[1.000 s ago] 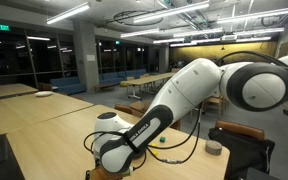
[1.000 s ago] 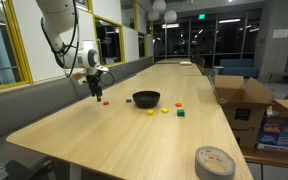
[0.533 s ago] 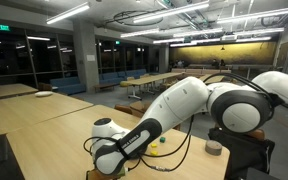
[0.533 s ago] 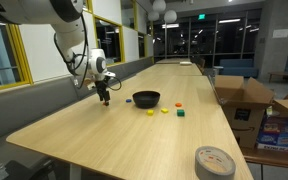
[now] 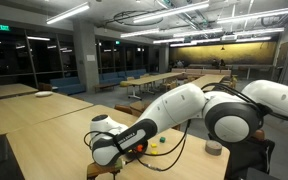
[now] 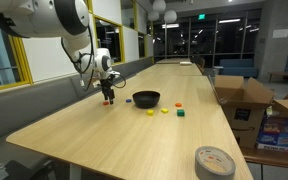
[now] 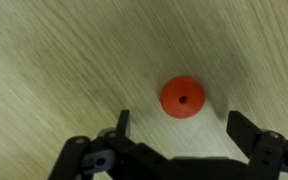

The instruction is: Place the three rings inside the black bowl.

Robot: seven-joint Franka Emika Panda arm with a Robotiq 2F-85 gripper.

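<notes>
In the wrist view a small red ring (image 7: 182, 96) with a centre hole lies flat on the wooden table (image 7: 54, 60), just ahead of my open gripper (image 7: 184, 125); nothing is between the fingers (image 7: 246, 128). In an exterior view the gripper (image 6: 107, 96) hangs low over the table, left of the black bowl (image 6: 146, 98). The bowl looks empty from this angle. Right of the bowl lie a yellow ring (image 6: 151, 112), a second yellow piece (image 6: 165, 110), a green block (image 6: 181, 114) and an orange ring (image 6: 178, 103). In the other exterior view my arm (image 5: 174, 115) hides part of the bowl.
A grey tape roll (image 6: 215, 161) sits at the table's near right corner, also seen as a grey tape roll (image 5: 214, 148) behind my arm. Cardboard boxes (image 6: 246, 100) stand off the table's right side. A yellow-framed window wall (image 6: 14, 60) runs along the left.
My arm has swung toward the bowl and come down lower over the table, so the gripper now hovers over the red ring. The jaws stayed open.
</notes>
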